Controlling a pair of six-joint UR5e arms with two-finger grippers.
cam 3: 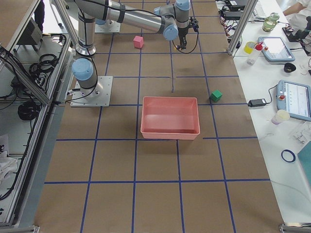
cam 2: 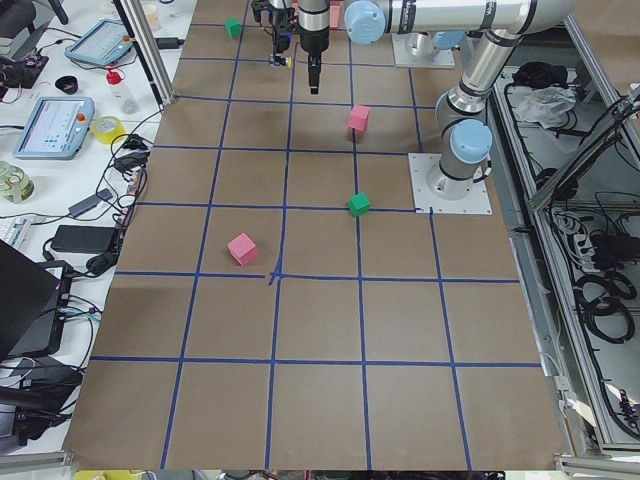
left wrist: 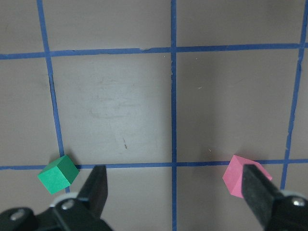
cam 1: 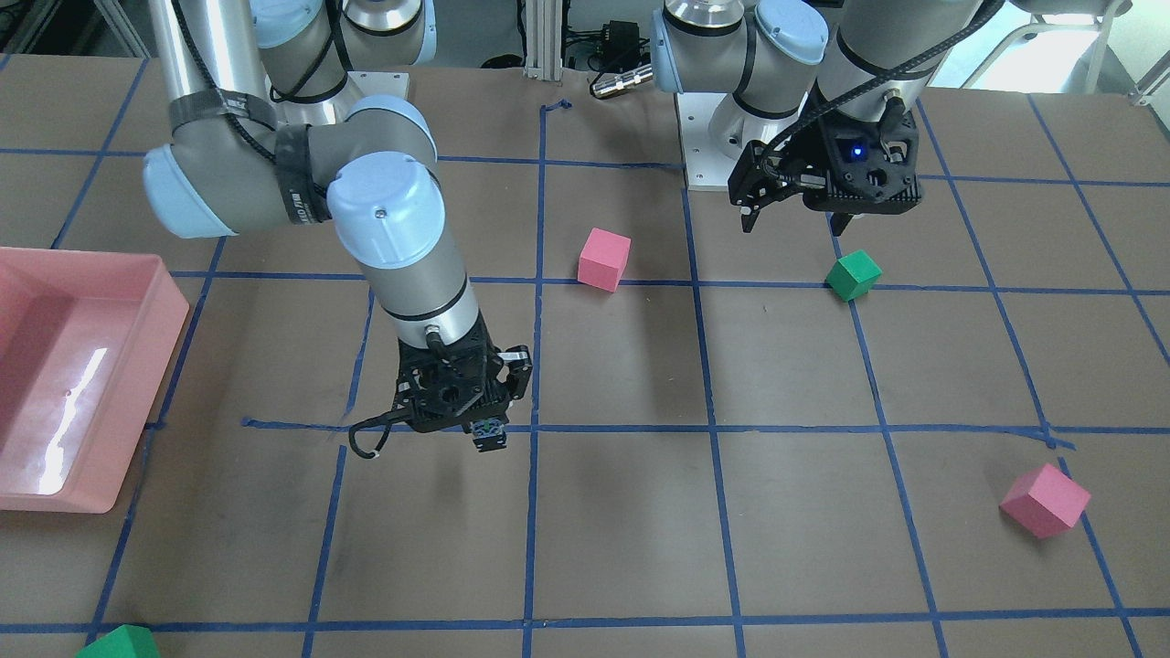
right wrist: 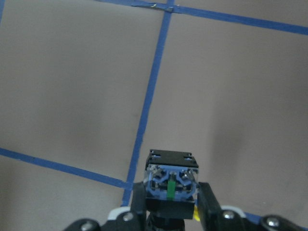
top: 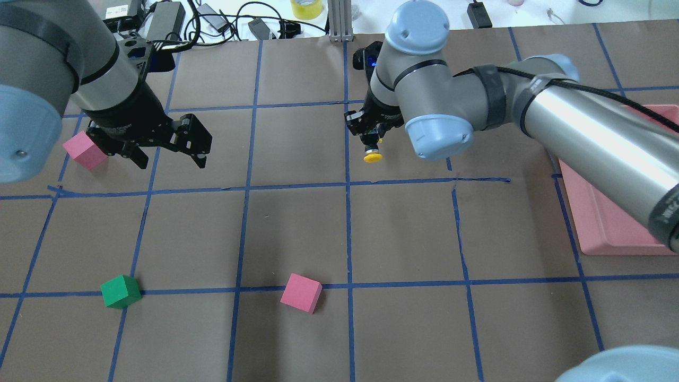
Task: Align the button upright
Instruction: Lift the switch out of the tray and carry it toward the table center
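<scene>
- Brown paper marked with a grid of blue tape covered the worktop [top: 403,233].
- The right end effector [cam 1: 490,431] was closed on the button [right wrist: 172,179], with one finger pressed against each side of its black body.
- The button sat between the finger ends, not upright. Its silvery-blue contact block faced the right wrist camera, and its yellow cap [top: 373,157] stuck out on the opposite side, toward the robot.
- The button hung well above the paper.
- The left end effector [top: 171,158] hovered over the worktop with its fingers [left wrist: 97,186] spread wide and only bare paper and tape between them.
- A pink tray [cam 3: 170,100] sat on the robot's right part of the worktop, well apart from the button. Its glossy floor caught a streak of light in the front-facing view.
- A second green cube [cam 3: 216,95] lay outside the tray, just beside one corner.
- A green cube [cam 1: 854,275] rested on a tape line near the left end effector, and a pink cube [cam 1: 604,259] stood between the two arms.
- A second pink cube [cam 1: 1045,500] lay tilted on the robot's left part of the worktop, apart from everything else.
</scene>
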